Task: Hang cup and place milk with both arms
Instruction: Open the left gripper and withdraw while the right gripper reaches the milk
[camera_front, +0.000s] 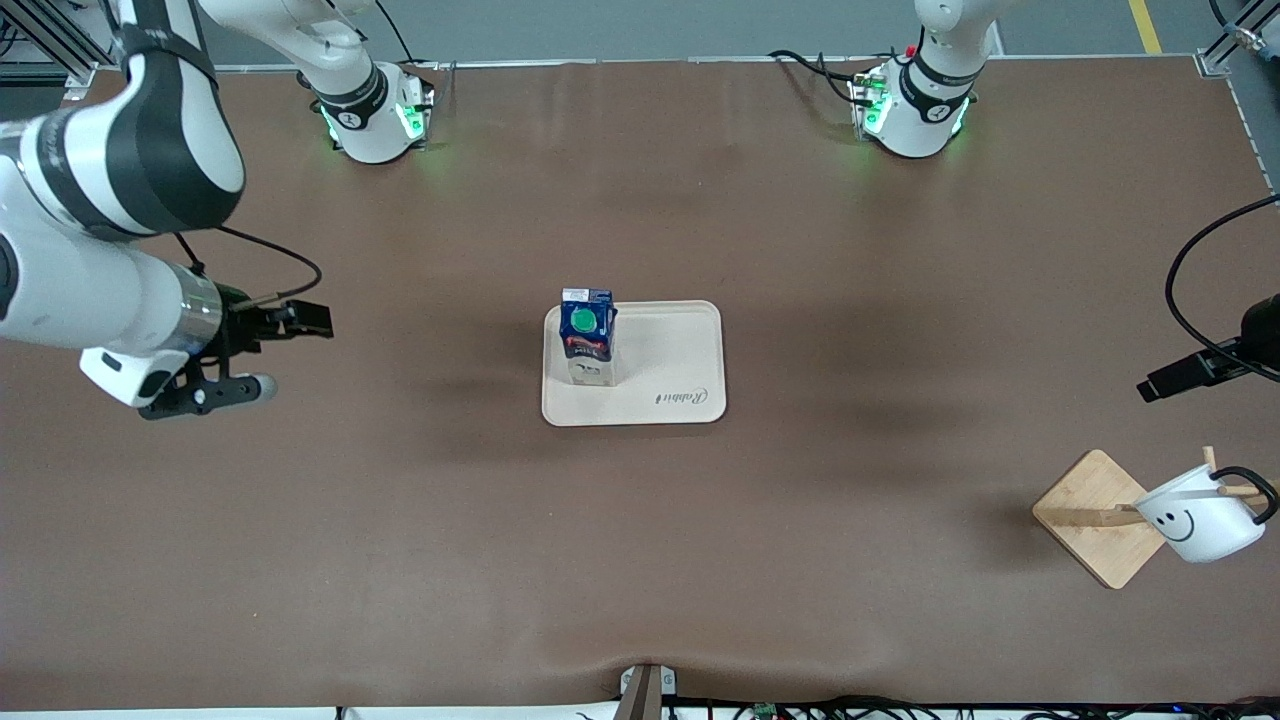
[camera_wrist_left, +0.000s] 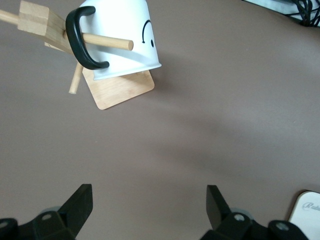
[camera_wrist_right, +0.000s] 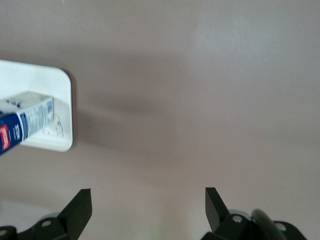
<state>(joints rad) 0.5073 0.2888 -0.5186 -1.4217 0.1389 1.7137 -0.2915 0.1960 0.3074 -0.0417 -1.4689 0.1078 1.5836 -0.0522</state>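
Cup (camera_front: 1200, 520) hung on rack peg (camera_wrist_left: 107, 41); milk (camera_front: 588, 336) upright on tray (camera_front: 690, 340). Left claw (camera_wrist_left: 150, 210) and right claw (camera_wrist_right: 148, 210) both open, empty, clear of both items. Milk apparently left to grasp.

The front view looks steeply down from high across the surface (camera_front: 400, 520), facing both robot bases. Each wrist view looks down past its own pincer, closer in — the left shares the cup (camera_wrist_left: 125, 40) on its rack, the right the tray (camera_wrist_right: 50, 110) and milk (camera_wrist_right: 22, 125).

A cream tray (camera_front: 690, 385) sits mid-table — a wooden peg rack (camera_front: 1085, 510) stands toward the left arm's end.
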